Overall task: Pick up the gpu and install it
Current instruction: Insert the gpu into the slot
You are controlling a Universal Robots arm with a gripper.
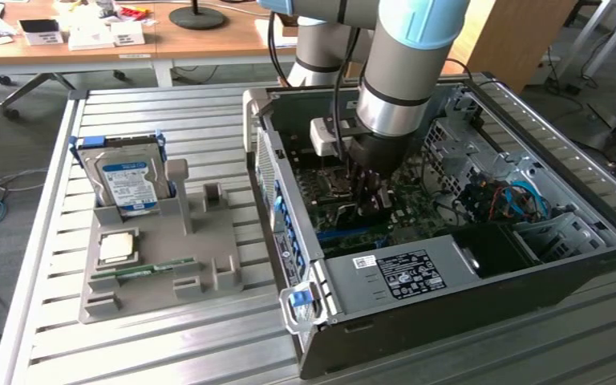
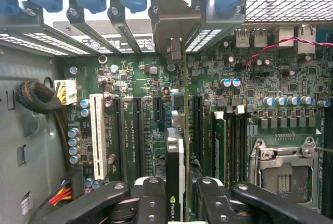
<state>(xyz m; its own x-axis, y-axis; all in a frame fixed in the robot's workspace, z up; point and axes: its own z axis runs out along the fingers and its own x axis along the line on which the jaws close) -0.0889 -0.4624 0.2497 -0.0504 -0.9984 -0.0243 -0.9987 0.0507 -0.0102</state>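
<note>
The arm reaches straight down into the computer case (image 1: 565, 265), its hand (image 2: 179, 195) gripping the gpu (image 2: 176, 146) edge-on above the motherboard (image 2: 135, 78).

A slatted silver metal table (image 1: 180, 353) carries everything here. On the exterior view's left lies a flat grey plastic parts tray (image 1: 158, 297). Just beside it, toward the exterior view's right, sits a black open-sided computer tower case (image 1: 480, 313).

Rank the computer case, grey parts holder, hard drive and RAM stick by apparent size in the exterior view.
1. Computer case
2. Grey parts holder
3. Hard drive
4. RAM stick
The case also sits nearer the camera on one side, but its lead is clear.
</note>
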